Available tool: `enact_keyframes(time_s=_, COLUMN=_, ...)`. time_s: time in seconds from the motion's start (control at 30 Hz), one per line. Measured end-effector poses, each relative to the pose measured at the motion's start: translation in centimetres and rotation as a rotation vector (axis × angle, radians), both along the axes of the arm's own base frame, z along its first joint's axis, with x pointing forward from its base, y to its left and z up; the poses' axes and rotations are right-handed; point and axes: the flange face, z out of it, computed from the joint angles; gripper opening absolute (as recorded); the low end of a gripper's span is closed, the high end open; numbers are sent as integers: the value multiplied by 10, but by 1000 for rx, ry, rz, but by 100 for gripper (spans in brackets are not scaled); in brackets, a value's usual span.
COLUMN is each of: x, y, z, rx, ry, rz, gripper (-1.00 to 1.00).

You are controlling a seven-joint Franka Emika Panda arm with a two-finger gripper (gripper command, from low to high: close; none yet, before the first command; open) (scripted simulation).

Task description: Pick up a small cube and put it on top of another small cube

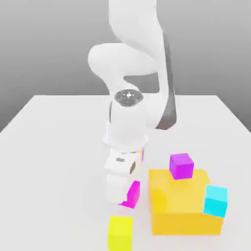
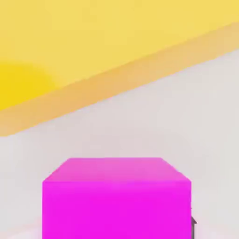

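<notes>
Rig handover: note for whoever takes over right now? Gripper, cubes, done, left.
Gripper: shut on the magenta cube, down near the table.
Cubes: purple cube on top of the orange block; cyan cube at the block's near corner, exterior view's right; yellow cube nearer the camera than the gripper.
Done: grasp looks made; no clear lift visible.
Left: lift, carry, set it on another small cube, release. Which cube is the base isn't settled by the views; confirm first.
</notes>
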Motion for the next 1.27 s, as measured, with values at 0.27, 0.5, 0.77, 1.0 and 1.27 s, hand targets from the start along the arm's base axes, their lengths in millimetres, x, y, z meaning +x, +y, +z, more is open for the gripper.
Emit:
enact_keyframes(time_s=0.27, x=1, y=19, z=52, rx=-8, ry=1, rz=120, gripper=-100)
enact_keyframes(time_s=0.5, x=3, y=63, z=90, rx=-21, ry=-3, rz=377, gripper=-100)
enact_keyframes(time_s=0.77, x=-8, y=112, z=133, rx=-18, ry=-4, rz=669, gripper=-100)
enact_keyframes(time_s=1.0, x=-27, y=147, z=163, rx=-1, ry=2, rz=913, gripper=-100)
enact_keyframes(time_s=1.27, x=-29, y=150, z=108, rx=1, ry=3, rz=935, gripper=100)
